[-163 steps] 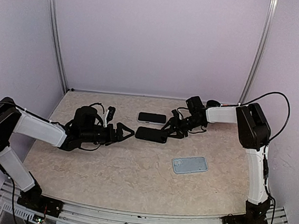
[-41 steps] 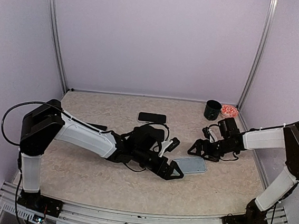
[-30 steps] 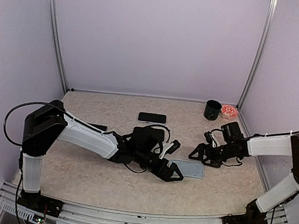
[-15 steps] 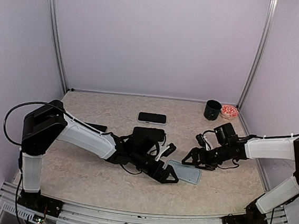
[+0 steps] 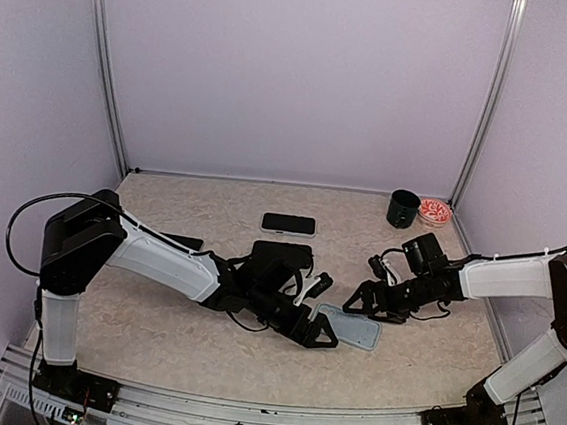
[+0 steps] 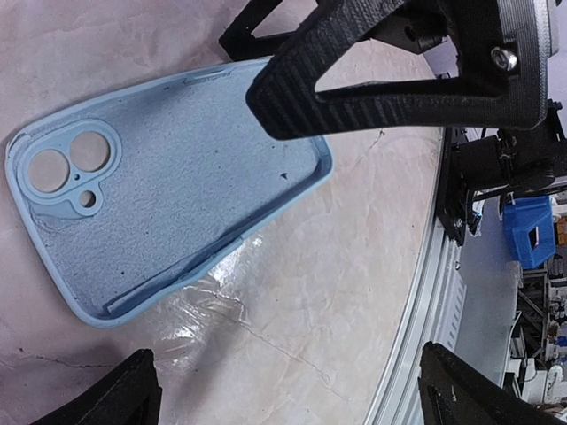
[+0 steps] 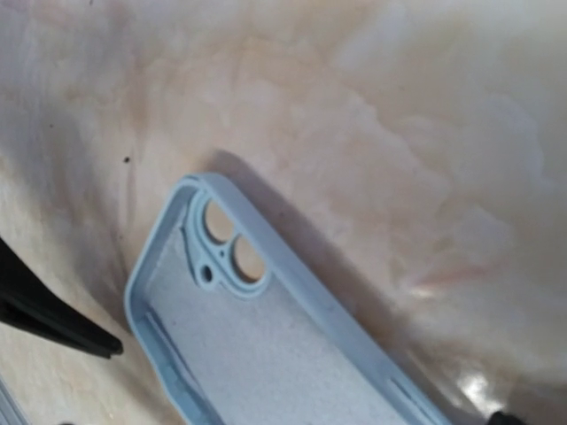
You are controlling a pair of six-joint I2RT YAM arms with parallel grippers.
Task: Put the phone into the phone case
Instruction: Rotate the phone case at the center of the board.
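Note:
The light blue phone case [image 5: 351, 330] lies open side up on the table, right of centre. My left gripper [image 5: 320, 333] stands open at its left end, where the camera holes are; in the left wrist view the case [image 6: 168, 195] lies beyond my spread fingertips [image 6: 133, 394]. My right gripper [image 5: 359, 305] hovers open over the case's far edge, and its finger [image 6: 390, 80] crosses the left wrist view above the case. In the right wrist view the case [image 7: 266, 354] fills the lower half. A black phone [image 5: 288, 224] lies at the back; another dark phone [image 5: 282, 254] sits behind my left wrist.
A black cup [image 5: 401, 208] and a red-and-white bowl [image 5: 434, 211] stand in the back right corner. A flat black object [image 5: 186, 242] lies beside my left forearm. The table's metal front rail [image 6: 434, 266] runs close to the case.
Over the last second the case slid slightly left and toward the front. My right gripper moved left over its far edge. Earlier, both grippers were at the phones at the back.

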